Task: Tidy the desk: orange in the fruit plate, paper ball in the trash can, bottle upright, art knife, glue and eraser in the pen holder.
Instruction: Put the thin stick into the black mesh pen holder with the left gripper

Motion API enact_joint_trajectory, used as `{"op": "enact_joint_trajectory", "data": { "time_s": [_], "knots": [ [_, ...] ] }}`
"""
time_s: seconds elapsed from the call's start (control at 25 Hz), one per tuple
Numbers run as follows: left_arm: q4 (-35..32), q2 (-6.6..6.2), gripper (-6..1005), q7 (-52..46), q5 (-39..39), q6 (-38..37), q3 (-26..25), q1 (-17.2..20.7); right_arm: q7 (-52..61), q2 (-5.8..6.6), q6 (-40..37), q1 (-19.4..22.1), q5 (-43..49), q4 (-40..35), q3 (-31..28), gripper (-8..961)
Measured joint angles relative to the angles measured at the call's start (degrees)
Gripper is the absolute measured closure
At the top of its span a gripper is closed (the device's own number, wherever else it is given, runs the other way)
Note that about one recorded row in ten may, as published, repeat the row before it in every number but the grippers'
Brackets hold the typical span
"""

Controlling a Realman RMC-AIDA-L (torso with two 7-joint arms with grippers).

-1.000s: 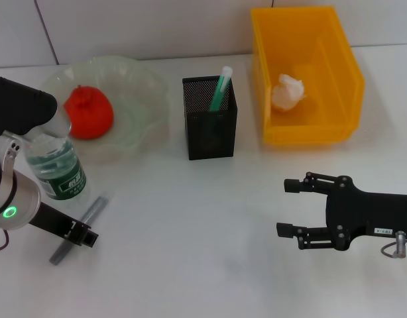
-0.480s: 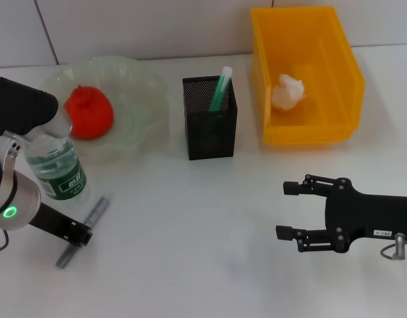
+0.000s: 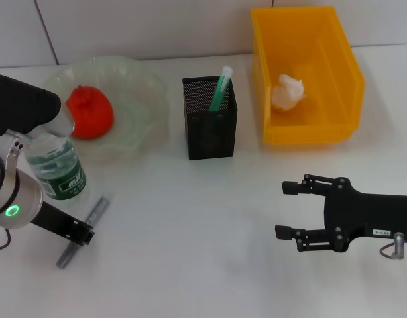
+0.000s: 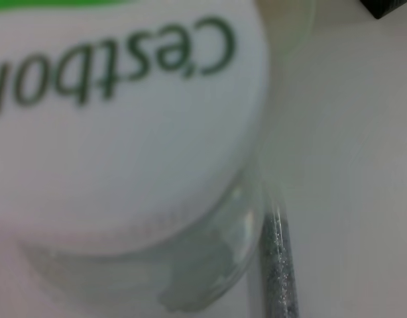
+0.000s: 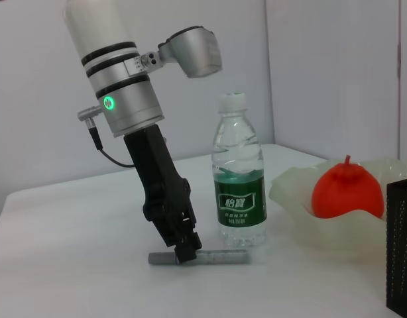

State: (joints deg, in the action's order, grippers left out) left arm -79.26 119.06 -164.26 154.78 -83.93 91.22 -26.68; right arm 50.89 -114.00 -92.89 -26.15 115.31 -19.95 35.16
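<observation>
White desk; bottle cap reads "C'estbon".

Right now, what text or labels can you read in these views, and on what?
"C'estbon", green letters seen upside down and cut off by the frame edge: on the bottle's white cap.
"怡寶", white on dark green: on the bottle's label.
Smaller print under it: too small to read.
White tag on the right gripper body: unreadable.
</observation>
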Motion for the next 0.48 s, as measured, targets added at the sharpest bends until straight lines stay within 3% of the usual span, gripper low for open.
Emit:
{"op": "enact_joint_trajectory", "data": {
  "time_s": [0.48],
  "knots": [
    [0.9, 0.04, 671, -0.3, 0.0, 0.2, 0.1, -0.5, 0.0, 0.00, 0.7, -0.3, 0.0, 0.0, 0.0, 125]
  ]
}}
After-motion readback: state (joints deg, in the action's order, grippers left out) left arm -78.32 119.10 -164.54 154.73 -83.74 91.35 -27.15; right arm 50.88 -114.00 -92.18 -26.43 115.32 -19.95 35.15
